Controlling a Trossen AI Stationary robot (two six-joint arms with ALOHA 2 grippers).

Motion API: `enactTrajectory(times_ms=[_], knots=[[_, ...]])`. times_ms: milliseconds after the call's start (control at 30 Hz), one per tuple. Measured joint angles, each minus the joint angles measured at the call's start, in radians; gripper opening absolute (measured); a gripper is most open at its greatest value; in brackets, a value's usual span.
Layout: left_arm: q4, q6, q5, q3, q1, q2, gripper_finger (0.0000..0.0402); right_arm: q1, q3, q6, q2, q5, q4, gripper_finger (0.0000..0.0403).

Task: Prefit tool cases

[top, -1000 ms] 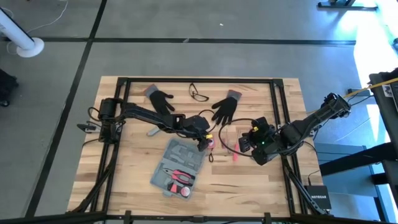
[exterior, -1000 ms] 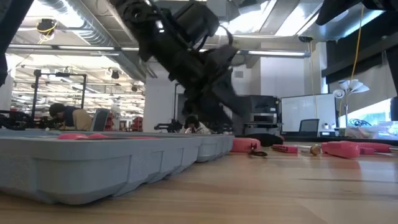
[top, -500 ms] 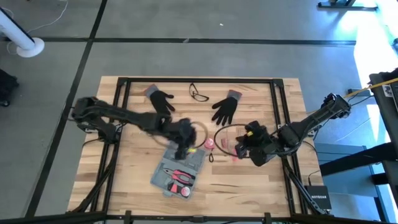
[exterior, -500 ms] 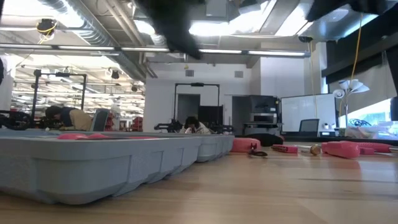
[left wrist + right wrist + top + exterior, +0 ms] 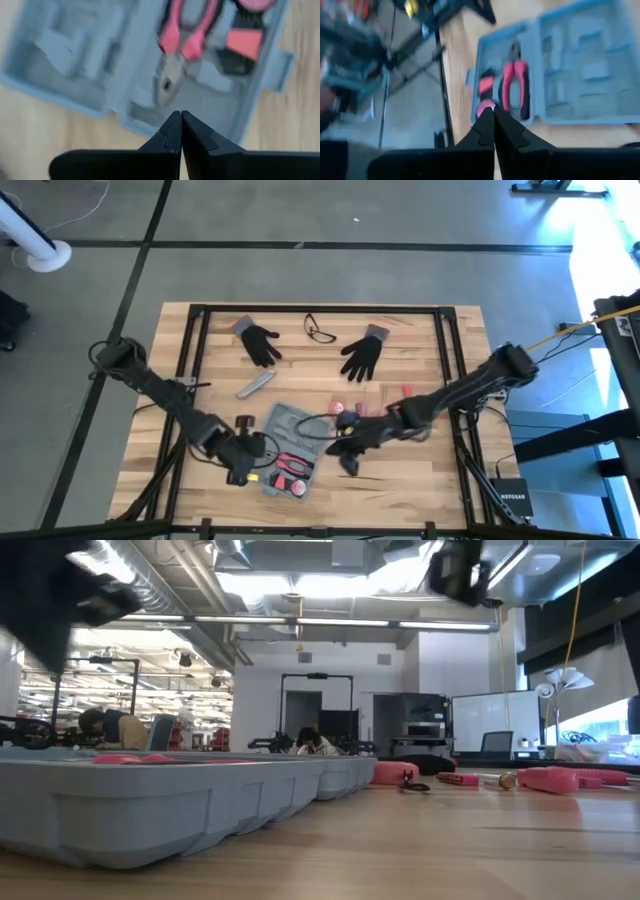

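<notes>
Tool case [image 5: 290,445]: blue-grey, lying open and flat on the desk [image 5: 430,480], near the front edge and a little left of centre; long axis skewed to the desk edges.
Case contents: pink-handled pliers [image 5: 293,464] in a recess in the front half; a round pink item [image 5: 298,487] at the case's front end. Other recesses in the rear half appear bare in the right wrist view.
Left gripper [image 5: 243,471]: at the case's left front edge, just beside its rim; fingers [image 5: 176,131] pressed tip to tip, clenched on nothing.
Right gripper [image 5: 347,461]: well above the desk just off the case's right edge; fingers [image 5: 492,125] pressed together, nothing between them.
Black gloves: one [image 5: 259,342] left of centre near the rear edge, one [image 5: 362,355] right of it, well apart from the case.
Safety glasses [image 5: 319,331]: between the gloves, by the rear edge.
Small grey bar [image 5: 255,386]: on bare wood between the left glove and the case.
Loose pink tools [image 5: 343,407]: on the desk right of the case, behind the right arm.
</notes>
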Motion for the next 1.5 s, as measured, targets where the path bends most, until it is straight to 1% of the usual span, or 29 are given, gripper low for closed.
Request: enactTrajectory(times_ms=[133,233,333,500,600,733,867,967,1033,1167,1233,1333,1400,1500], knots=[[0.03,-0.102,-0.016,-0.052,-0.029,0.001,0.0,-0.02,0.111,-0.073,0.163,-0.143,-0.003,0.0],[0.041,-0.157,-0.032,-0.075,-0.027,0.005,0.0,-0.02,0.206,-0.103,0.272,-0.187,-0.004,0.0],[0.067,-0.164,-0.029,-0.099,-0.03,0.025,0.0,-0.019,0.298,-0.123,0.364,-0.177,-0.029,0.0001],[0.158,-0.141,-0.009,-0.116,-0.045,0.077,0.0,-0.024,0.435,-0.151,0.463,-0.102,-0.232,0.0001],[0.216,-0.144,-0.007,-0.115,-0.062,0.099,0.0,-0.027,0.477,-0.157,0.479,-0.107,-0.313,0.0001],[0.278,-0.174,-0.007,-0.115,-0.075,0.128,0.0,-0.032,0.48,-0.159,0.48,-0.114,-0.345,0.0001],[0.316,-0.247,-0.007,-0.115,-0.078,0.18,0.0,-0.039,0.477,-0.125,0.48,-0.117,-0.408,0.0001],[0.343,-0.288,-0.008,-0.11,-0.079,0.214,0.0,-0.045,0.47,-0.094,0.479,-0.07,-0.432,0.0001],[0.358,-0.292,-0.014,-0.109,-0.071,0.228,0.0,-0.053,0.47,-0.079,0.473,-0.044,-0.43,0.0],[0.438,-0.287,-0.056,-0.112,-0.044,0.234,0.0,-0.059,0.47,-0.073,0.443,-0.045,-0.413,0.0],[0.489,-0.292,-0.07,-0.115,-0.027,0.237,0.0,-0.058,0.47,-0.073,0.428,-0.04,-0.422,0.0],[0.552,-0.33,-0.092,-0.116,-0.003,0.249,0.0,-0.049,0.47,-0.075,0.406,-0.001,-0.48,0.0],[0.564,-0.352,-0.09,-0.116,0.01,0.251,0.0,-0.049,0.47,-0.075,0.4,0.014,-0.51,0.0],[0.558,-0.342,-0.095,-0.116,0.019,0.245,0.0,-0.051,0.47,-0.074,0.391,0.014,-0.505,0.0]])
